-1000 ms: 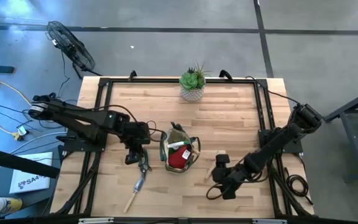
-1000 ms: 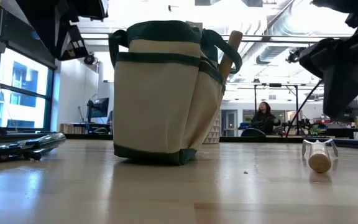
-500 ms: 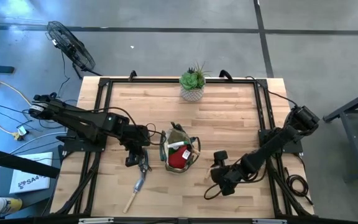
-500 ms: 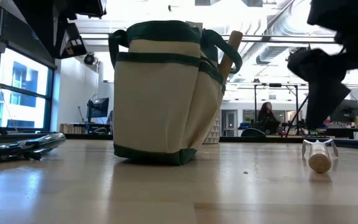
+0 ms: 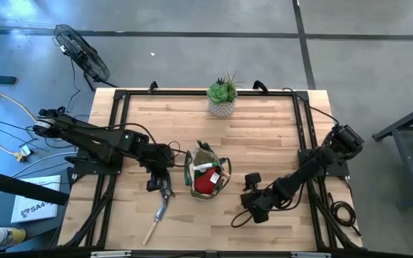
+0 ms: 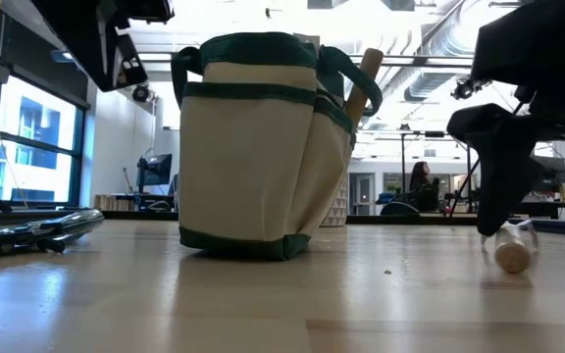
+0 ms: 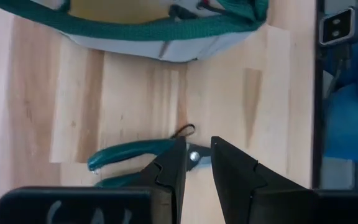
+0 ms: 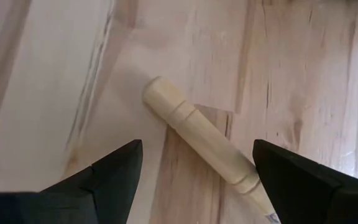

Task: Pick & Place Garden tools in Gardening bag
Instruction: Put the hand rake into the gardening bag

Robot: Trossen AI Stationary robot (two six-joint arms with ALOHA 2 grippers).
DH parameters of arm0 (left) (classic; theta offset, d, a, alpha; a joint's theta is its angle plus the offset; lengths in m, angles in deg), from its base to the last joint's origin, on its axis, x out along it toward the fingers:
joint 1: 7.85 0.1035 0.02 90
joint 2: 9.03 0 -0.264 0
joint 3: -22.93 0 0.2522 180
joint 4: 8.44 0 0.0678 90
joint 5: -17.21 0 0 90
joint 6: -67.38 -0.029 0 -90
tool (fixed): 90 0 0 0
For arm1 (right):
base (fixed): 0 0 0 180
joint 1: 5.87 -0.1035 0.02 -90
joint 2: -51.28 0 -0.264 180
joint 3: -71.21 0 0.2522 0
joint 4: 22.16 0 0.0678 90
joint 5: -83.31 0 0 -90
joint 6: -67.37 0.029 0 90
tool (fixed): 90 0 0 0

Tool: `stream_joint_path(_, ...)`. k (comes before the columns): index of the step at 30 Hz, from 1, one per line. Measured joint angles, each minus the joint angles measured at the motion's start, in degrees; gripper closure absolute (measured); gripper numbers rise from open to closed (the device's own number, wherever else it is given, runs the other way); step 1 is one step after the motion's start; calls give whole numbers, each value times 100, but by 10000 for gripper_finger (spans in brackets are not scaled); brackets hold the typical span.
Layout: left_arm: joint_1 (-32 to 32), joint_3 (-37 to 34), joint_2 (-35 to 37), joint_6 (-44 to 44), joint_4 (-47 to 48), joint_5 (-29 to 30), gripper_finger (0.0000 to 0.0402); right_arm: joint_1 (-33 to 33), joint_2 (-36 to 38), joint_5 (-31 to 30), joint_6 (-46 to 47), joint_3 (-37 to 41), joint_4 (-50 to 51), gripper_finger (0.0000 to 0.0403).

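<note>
Two arms are working over the table (image 5: pixel 264 143) in the high view. The left gripper (image 5: pixel 153 180) is hanging just left of the bag (image 5: pixel 206 175), above the pruners (image 5: pixel 166 192), with a trowel (image 5: pixel 156 219) lying nearer the front edge. The right gripper (image 5: pixel 253 204) is sitting low, right of the bag.

Low view: the bag (image 6: pixel 263 147) is standing upright, a wooden handle (image 6: pixel 364 83) poking from it; another handle (image 6: pixel 511 253) is lying on the tabletop.

Left wrist view: the fingers (image 7: pixel 169 171) are standing narrowly apart, pinching nothing, above the green-handled pruners (image 7: pixel 135 158).

Right wrist view: the fingers (image 8: pixel 114 171) are spread wide around the wooden handle (image 8: pixel 197 137), not touching it.
</note>
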State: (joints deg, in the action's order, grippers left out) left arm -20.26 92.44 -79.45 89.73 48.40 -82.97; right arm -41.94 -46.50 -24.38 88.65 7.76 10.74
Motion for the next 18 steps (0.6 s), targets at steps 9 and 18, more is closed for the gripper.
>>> stream_joint_path(9, 0, 0, 0, -1, 1, 284, 329, 169, 0, 261, -62, 0, 21, 105)
stream_joint_path(18, 0, 0, 0, 0, -10, 353, 329, 581, -76, 927, 372, -8, 176, 112)
